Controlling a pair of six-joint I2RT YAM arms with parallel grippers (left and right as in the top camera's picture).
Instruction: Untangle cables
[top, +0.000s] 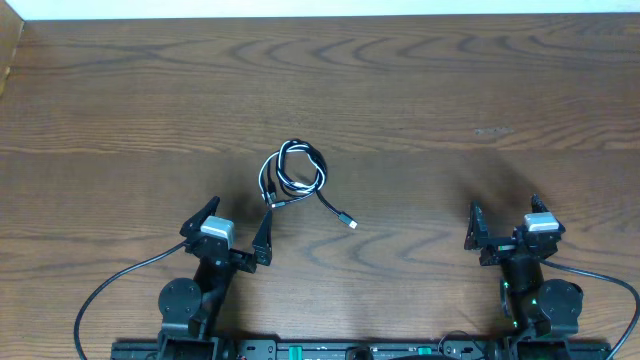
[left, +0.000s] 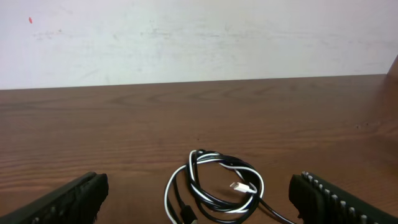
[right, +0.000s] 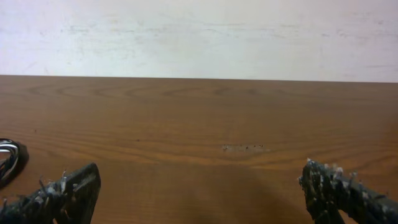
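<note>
The cables (top: 293, 172) lie coiled together on the wooden table, a black cord and a white cord wound in one small loop. The black cord's loose tail runs right to a small plug (top: 350, 222). My left gripper (top: 237, 222) stands open just short of the coil, touching nothing. In the left wrist view the cables (left: 214, 186) lie between and beyond the spread fingers (left: 74, 199), with a white plug (left: 239, 186) inside the loop. My right gripper (top: 505, 212) is open and empty, far right of the coil. The right wrist view shows only the coil's edge (right: 9, 158) at the far left.
The brown wooden table (top: 450, 90) stretches to a pale wall at the back. A small scuffed patch (right: 242, 147) marks the wood ahead of the right gripper. Thick black arm wires (top: 110, 285) trail along the near edge by both arm bases.
</note>
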